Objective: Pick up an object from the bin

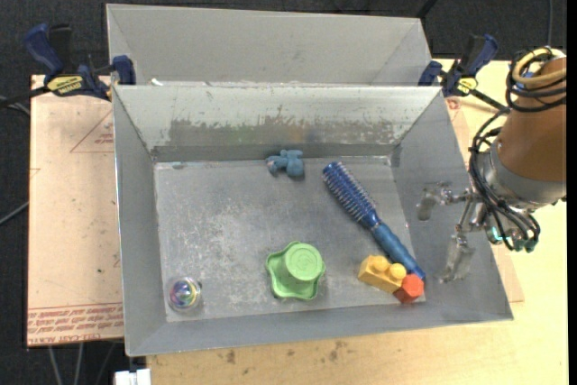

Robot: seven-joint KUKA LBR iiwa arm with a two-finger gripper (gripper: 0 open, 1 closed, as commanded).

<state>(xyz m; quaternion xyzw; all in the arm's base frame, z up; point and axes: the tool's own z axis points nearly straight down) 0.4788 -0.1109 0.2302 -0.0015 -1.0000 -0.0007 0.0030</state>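
My gripper (462,241) hangs over the bin's right sloping wall, metal parts pointing down, with nothing seen in it. Nearest to it, just to its left at the bin's front right, lies a yellow toy piece with an orange-red end (393,275). A blue hairbrush (362,205) runs diagonally from the bin's middle back down to that toy, its handle end touching it.
A green round cup-like toy (295,270) sits at the front middle. A small shiny ball (184,293) rests in the front left corner. A small blue piece (287,162) lies by the back wall. The arm with its orange cover stands outside the right rim.
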